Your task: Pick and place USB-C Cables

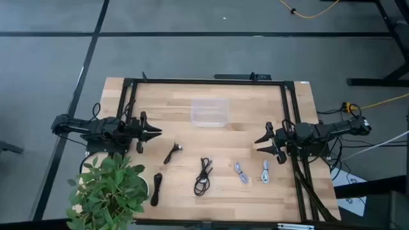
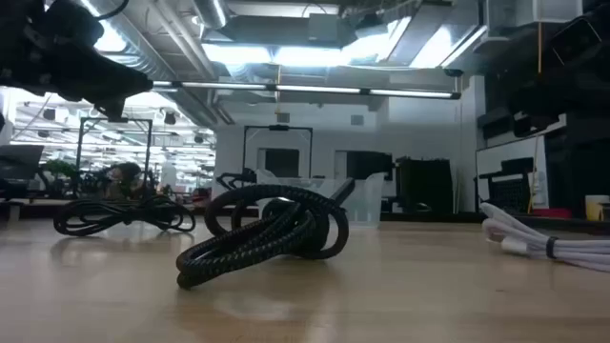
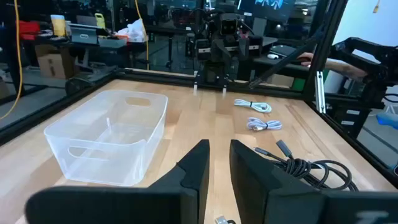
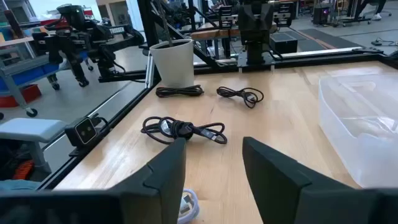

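Five cables lie in a row on the wooden table's near half. Three are black: one by the plant pot [image 1: 156,188], one with a silver plug [image 1: 172,153], and a looped one in the middle [image 1: 203,176]. Two are light grey [image 1: 240,171] [image 1: 265,171]. The looped black cable also shows in the low view [image 2: 276,233]. My left gripper [image 1: 156,133] hovers at the left, fingers a little apart [image 3: 219,171], empty. My right gripper [image 1: 259,142] hovers at the right, partly open, empty, above and just beyond a light cable [image 4: 186,205].
A clear plastic bin [image 1: 209,112] stands at the table's far middle, between the two grippers; it also shows in the left wrist view [image 3: 112,137]. A potted plant [image 1: 108,191] stands at the near left corner. A black frame [image 1: 204,81] runs around the table's edges.
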Available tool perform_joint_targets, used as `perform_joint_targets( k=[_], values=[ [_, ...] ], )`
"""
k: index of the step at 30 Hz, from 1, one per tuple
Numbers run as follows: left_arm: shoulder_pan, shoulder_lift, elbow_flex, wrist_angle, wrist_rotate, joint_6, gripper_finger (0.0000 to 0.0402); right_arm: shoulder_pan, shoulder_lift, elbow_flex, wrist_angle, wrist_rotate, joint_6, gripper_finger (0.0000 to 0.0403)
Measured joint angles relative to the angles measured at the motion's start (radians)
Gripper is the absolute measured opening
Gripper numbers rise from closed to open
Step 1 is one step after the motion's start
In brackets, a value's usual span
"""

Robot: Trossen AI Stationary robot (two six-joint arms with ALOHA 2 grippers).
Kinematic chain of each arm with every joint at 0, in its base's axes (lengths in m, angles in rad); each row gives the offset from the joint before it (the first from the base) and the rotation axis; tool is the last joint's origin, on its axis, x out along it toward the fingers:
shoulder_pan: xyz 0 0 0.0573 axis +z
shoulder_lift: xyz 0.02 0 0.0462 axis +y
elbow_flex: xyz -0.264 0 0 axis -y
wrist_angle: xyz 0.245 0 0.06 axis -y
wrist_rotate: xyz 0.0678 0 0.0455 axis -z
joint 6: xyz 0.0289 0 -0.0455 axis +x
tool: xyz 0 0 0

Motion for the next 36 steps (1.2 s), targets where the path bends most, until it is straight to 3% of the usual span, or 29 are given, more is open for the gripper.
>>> perform_joint_targets(
  k=[30, 36],
  values=[
    [0.000, 0.000, 0.000, 0.000, 0.000, 0.000, 0.0057, 0.000, 0.000, 0.000, 0.000, 0.000, 0.000, 0.0164],
    [0.000, 0.000, 0.000, 0.006, -0.018, 0.152, 0.0057, 0.000, 0.000, 0.000, 0.000, 0.000, 0.000, 0.0164]
  ],
)
